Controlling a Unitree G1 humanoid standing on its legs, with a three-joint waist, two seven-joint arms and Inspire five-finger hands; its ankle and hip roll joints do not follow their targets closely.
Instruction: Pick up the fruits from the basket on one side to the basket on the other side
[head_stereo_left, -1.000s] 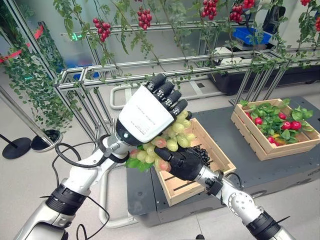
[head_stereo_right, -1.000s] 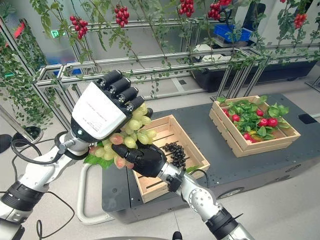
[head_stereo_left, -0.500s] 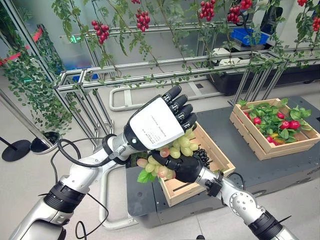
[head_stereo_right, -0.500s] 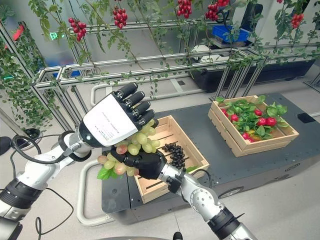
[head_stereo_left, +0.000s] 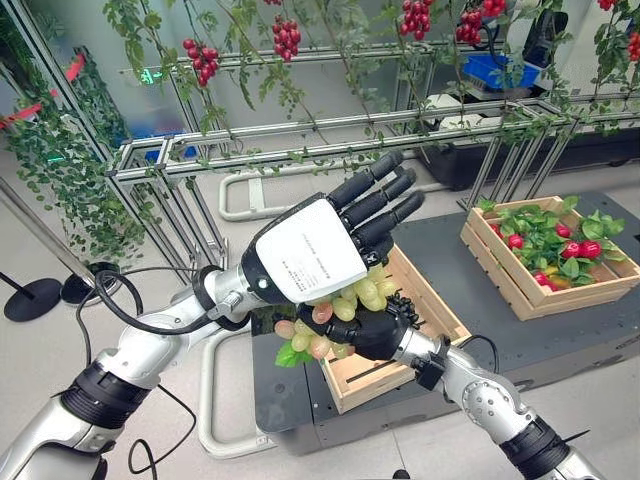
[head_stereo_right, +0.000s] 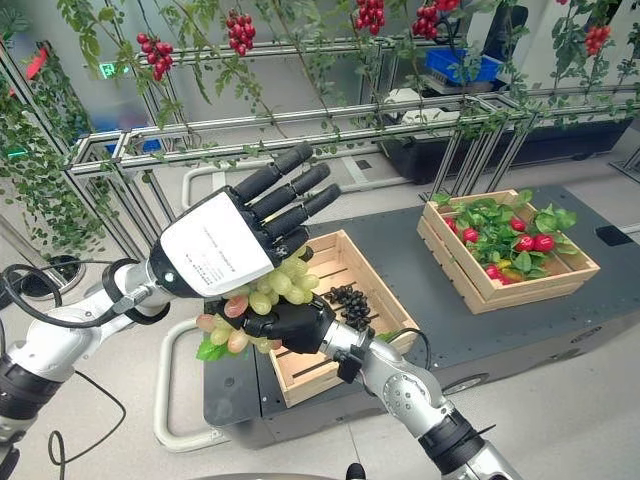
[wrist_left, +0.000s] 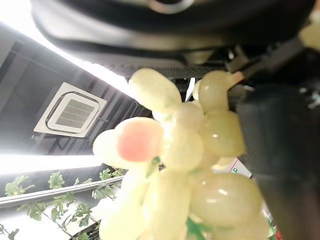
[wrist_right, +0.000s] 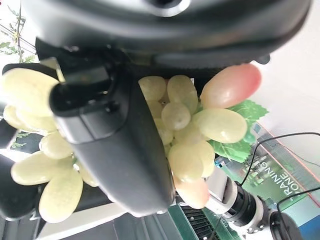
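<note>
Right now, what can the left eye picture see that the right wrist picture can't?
The left eye view alone shows both wooden crates: the near crate holding dark grapes, and the far crate of leaves and red fruit. The right wrist view alone shows, from close up, the right hand's fingers curled round the fruit. Both show the green grape bunch and the right hand.

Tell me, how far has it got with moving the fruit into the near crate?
Done: nothing visibly delivered yet. In hand: the green grape bunch, gripped from below by the right robot hand, the left robot hand open above it. Left: dark grapes remain in the near crate; the green bunch has yet to join them.
</note>
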